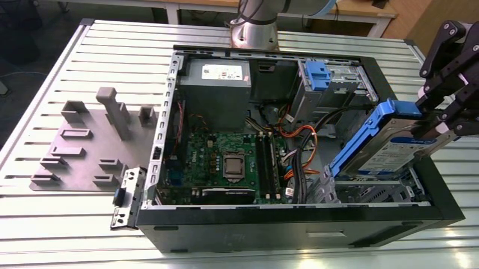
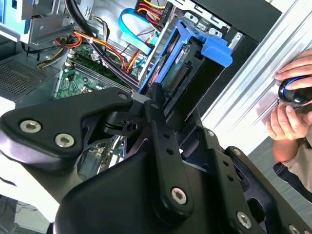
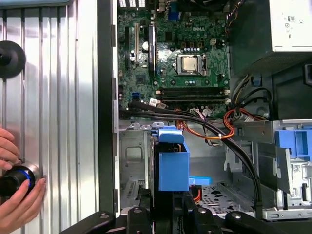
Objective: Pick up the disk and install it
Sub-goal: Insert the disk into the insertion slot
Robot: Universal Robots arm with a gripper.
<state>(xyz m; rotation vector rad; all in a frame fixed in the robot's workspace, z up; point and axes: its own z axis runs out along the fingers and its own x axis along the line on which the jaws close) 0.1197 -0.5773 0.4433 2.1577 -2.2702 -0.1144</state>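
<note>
The disk (image 1: pixel 389 148), a silver drive with a blue-and-white label in a blue plastic carrier, hangs tilted over the open computer case (image 1: pixel 299 210) at the exterior view's right. My gripper (image 1: pixel 441 120) is shut on its upper end. The disk's lower end points down at the empty metal drive cage (image 1: pixel 367 190) in the case's near right corner. In the second wrist view the disk (image 2: pixel 187 58) sticks out past the black fingers (image 2: pixel 156 112), its connector edge showing. The first wrist view looks down the blue carrier (image 3: pixel 171 163) into the cage (image 3: pixel 134 161).
Inside the case lie a green motherboard (image 1: pixel 224 162), a grey power supply (image 1: pixel 217 84), bundled cables (image 1: pixel 299 140) and a blue latch (image 1: pixel 318 75). A grey fixture plate (image 1: pixel 82 145) stands on the slotted table. A person's hand (image 3: pixel 14 195) rests on a round knob beside the case.
</note>
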